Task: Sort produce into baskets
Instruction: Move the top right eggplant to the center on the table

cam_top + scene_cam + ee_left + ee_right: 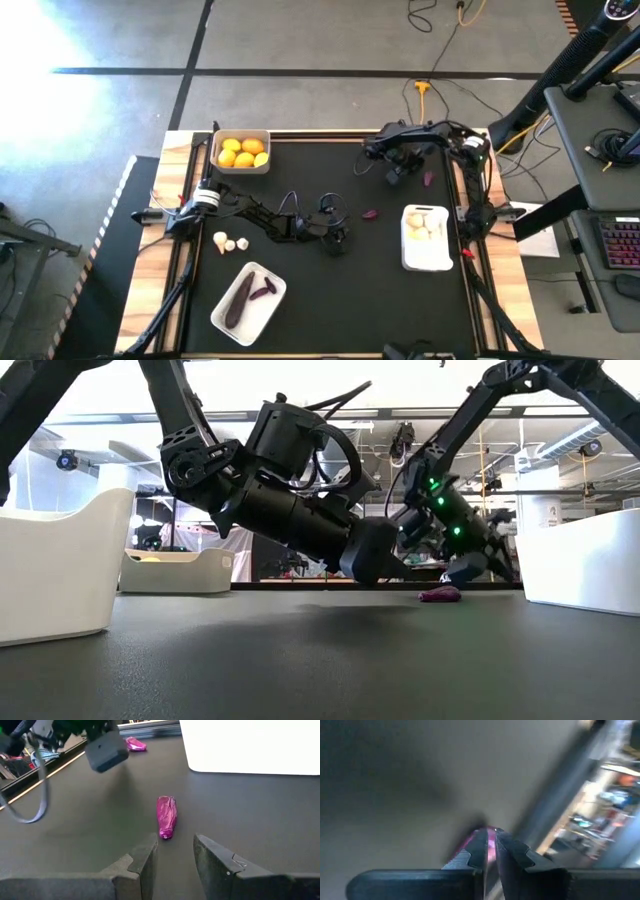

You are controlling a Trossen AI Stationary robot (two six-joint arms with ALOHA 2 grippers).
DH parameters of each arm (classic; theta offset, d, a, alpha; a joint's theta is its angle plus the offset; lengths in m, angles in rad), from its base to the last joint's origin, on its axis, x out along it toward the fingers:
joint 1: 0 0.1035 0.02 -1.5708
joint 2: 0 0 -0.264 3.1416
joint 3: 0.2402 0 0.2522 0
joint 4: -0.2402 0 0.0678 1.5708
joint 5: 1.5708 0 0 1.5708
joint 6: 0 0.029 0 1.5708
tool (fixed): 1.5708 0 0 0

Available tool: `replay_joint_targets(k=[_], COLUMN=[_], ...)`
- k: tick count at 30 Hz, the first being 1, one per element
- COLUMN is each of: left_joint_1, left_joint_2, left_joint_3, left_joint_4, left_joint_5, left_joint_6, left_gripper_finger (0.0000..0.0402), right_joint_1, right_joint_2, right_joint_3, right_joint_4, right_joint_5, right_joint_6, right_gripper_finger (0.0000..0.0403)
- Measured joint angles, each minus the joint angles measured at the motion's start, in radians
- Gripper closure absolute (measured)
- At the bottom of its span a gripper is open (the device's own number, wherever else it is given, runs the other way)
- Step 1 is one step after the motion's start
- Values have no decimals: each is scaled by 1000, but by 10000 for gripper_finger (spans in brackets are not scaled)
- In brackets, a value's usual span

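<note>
While the left gripper (337, 238) sat mid-table, the right gripper (395, 176) hovered near a far eggplant (429, 179). Left wrist: fingers (145, 862) narrowly parted, empty, a small eggplant (166, 816) just ahead. Right wrist: fingers (479, 847) pinched shut over something purple.

Tiny purple eggplant (166, 815) flat on black mat beside garlic basket (250, 747).

A robotics lab: a black table (330, 290) on bare concrete floor (100, 110), cables (440, 15) trailing at top, a desk with a keyboard (622, 243) at far right.
</note>
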Motion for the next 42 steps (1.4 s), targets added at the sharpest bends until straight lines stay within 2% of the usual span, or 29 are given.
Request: replay_joint_targets(k=[5, 8, 14, 22, 28, 42], left_joint_1=[0, -1, -2, -3, -3, -3], left_joint_2=[0, 0, 0, 0, 0, 0], left_joint_3=[0, 0, 0, 0, 0, 0], left_joint_4=[1, 1, 0, 8, 13, 13], left_joint_5=[0, 0, 0, 0, 0, 0], left_joint_6=[0, 0, 0, 0, 0, 0], left_gripper_finger=[292, 292, 292, 292, 292, 292], right_joint_1=[8, -19, -56, -19, 29, 100], right_joint_2=[-7, -7, -8, -21, -18, -14], right_joint_3=[-11, -38, -131, -207, -171, -82], right_joint_4=[-128, -146, -120, 24, 49, 64], right_joint_5=[164, 179, 109, 92, 76, -146], right_joint_6=[106, 149, 189, 102, 88, 75], right_gripper_finger=[376, 376, 376, 376, 376, 376])
